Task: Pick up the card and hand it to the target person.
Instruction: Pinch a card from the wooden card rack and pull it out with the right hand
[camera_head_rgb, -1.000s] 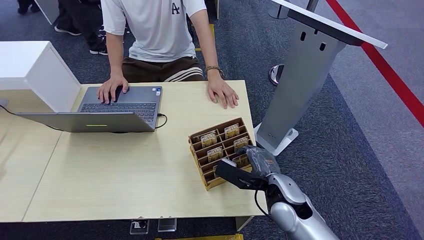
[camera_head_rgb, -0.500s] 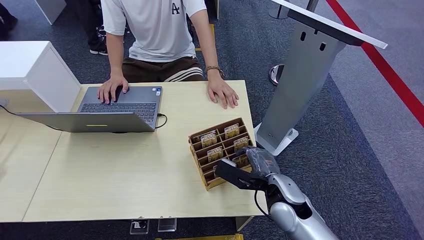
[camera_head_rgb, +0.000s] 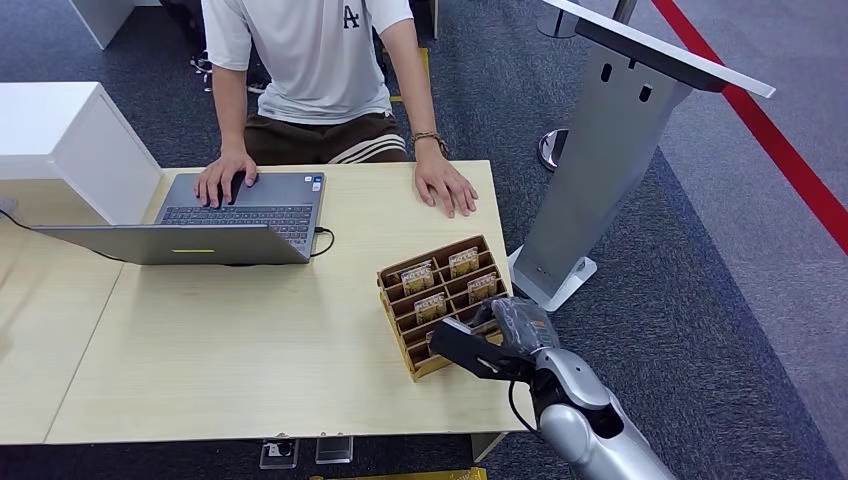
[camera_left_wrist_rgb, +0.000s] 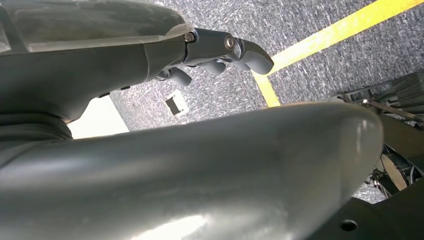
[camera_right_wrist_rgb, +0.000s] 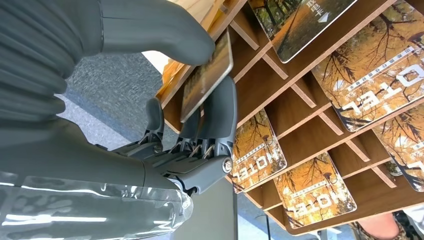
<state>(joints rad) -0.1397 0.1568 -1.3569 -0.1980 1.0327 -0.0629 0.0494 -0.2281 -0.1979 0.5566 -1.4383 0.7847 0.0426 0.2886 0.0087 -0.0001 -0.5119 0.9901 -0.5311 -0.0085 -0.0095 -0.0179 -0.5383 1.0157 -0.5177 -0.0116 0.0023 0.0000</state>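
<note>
The right hand (camera_right_wrist_rgb: 200, 120) pinches one card (camera_right_wrist_rgb: 207, 82) between the thick thumb, which lies on the card's printed face, and the dark fingers (camera_right_wrist_rgb: 220, 117) behind it. The card stands at the near corner of the wooden card rack (camera_head_rgb: 400, 305), partly above the rim of its slot, so I judge that the step in hand is to draw it free. In the head view the same hand (camera_head_rgb: 478, 345) sits at the near right corner of the rack on the bench (camera_head_rgb: 250, 350).

To do this well, the hand should pull the card along the line of its slot, not sideways, because the thin wooden dividers are just beside it and could catch an edge or drag the light rack. The pinch covers only a part of the card, so a slow lift is safer than a quick one. The other cards (camera_right_wrist_rgb: 305, 197) lie close and should not be touched.

The person (camera_head_rgb: 320, 70) sits across the bench, with one hand resting near the far edge (camera_head_rgb: 447, 185), just beyond the rack, so a reach forward comes afterwards.

The left hand (camera_left_wrist_rgb: 220, 50) holds nothing, with fingers curled in, above the carpet.
</note>
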